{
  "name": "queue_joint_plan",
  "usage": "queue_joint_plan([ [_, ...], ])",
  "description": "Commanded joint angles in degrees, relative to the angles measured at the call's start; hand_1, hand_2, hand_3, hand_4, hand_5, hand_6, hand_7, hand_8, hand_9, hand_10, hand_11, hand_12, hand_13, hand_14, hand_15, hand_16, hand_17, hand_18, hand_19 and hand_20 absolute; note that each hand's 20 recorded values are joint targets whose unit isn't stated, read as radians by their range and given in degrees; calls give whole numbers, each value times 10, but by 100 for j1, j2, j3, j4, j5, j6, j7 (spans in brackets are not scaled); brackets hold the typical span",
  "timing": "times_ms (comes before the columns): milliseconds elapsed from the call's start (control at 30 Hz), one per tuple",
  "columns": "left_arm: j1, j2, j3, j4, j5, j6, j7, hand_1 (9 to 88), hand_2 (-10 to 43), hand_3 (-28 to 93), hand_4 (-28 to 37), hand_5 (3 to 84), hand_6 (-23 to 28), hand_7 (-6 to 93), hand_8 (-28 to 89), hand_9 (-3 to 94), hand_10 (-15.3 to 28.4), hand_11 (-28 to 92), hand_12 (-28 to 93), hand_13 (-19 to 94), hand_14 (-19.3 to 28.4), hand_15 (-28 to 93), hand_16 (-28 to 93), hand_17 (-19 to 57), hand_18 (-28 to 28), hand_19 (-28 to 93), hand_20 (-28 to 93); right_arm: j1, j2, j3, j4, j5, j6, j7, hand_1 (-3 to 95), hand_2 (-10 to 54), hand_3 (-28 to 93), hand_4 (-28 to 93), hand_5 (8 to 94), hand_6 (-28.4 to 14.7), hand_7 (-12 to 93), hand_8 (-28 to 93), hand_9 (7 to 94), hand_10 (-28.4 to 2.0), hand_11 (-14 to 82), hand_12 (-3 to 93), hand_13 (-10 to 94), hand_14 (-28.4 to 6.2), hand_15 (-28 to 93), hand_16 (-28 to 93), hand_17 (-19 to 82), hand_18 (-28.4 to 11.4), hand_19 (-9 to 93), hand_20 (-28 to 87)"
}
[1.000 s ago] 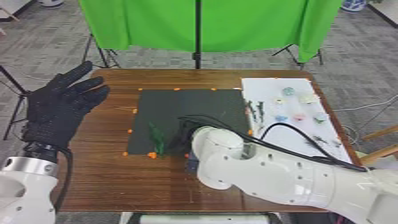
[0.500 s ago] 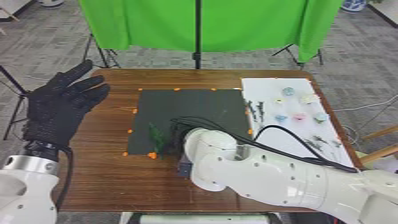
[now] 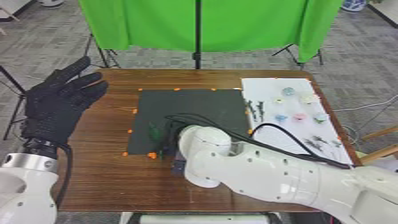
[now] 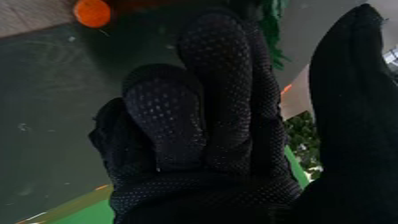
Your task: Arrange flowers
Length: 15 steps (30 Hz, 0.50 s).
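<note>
Foliage (image 3: pixel 155 132), a slim deep-green spray, lies at the nine o'clock side of the black mat (image 3: pixel 189 107), one end hidden by my right hand (image 3: pixel 171 144). Its feathery green fringe shows beyond my fingers (image 4: pixel 222 65), which bend loosely, thumb held well apart; whether they touch it I can't tell. My left hand (image 3: pixel 60 102) is open at ten o'clock, fingers extended.

On the white sheet (image 3: pixel 269 87), toward three o'clock, small flower heads sit apart: pale blue (image 3: pixel 288 91), yellow (image 3: pixel 279 100), cream (image 3: pixel 309 99), blue (image 3: pixel 281 118) and pink (image 3: pixel 299 117). Dark sprigs (image 3: pixel 260 109) lie along its nine o'clock side, grey-green ones (image 3: pixel 317 142) near five.

Compared with a moment ago, my right hand and arm have slid toward nine o'clock, covering more of the foliage; the flower heads stay put.

Orange markers (image 3: pixel 152 155) dot the mat's edge. Mat surface stretches toward twelve, brown tabletop (image 3: pixel 115 180) toward six.
</note>
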Motion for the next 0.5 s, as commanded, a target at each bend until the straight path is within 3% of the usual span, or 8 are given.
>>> queue_joint_plan([
  [33, -7, 36, 8, 70, -19, -6, 17, 216, 76, 780, -265, 359, 98, 152, -99, 333, 212, 286, 116, 243, 279, 499, -90, -76, 263, 619, 120, 85, -134, 68, -7, 67, 193, -34, 420, -90, 571, -283, 737, 31, 127, -135, 897, -107, 377, 209, 813, -78, 689, 183, 474, -208, 932, 447],
  [133, -81, 59, 60, 89, -27, 11, 3, 216, 76, 780, -265, 359, 98, 152, -99, 333, 213, 286, 117, 244, 279, 500, -90, -76, 262, 619, 120, 6, -150, 156, -60, 98, 114, -40, 423, -89, 565, -283, 734, 32, 126, -135, 896, -107, 374, 207, 813, -78, 685, 182, 475, -207, 932, 436],
  [300, -111, 21, 70, 88, 14, 34, -186, 216, 76, 781, -266, 358, 98, 153, -100, 334, 212, 286, 117, 244, 279, 500, -90, -76, 262, 619, 120, -69, -69, 182, -124, -59, 163, 42, 422, -88, 565, -283, 736, 29, 127, -135, 894, -108, 368, 205, 809, -82, 682, 183, 468, -215, 932, 428],
  [433, 108, -22, -36, 10, 16, 121, -214, 217, 76, 780, -266, 359, 98, 153, -100, 334, 212, 286, 117, 244, 279, 501, -90, -76, 262, 619, 120, -41, 200, 52, -301, -401, 607, -33, 415, -89, 576, -283, 751, 24, 127, -134, 895, -108, 367, 203, 808, -85, 687, 182, 469, -217, 932, 435],
  [500, 197, -29, -75, -34, 63, 164, -248, 217, 76, 780, -267, 359, 98, 153, -100, 334, 212, 285, 116, 244, 279, 501, -90, -76, 263, 618, 119, 104, 348, -215, -331, -851, 1213, -24, 412, -88, 583, -283, 755, 23, 129, -132, 896, -108, 367, 203, 809, -85, 688, 181, 472, -216, 932, 436],
])
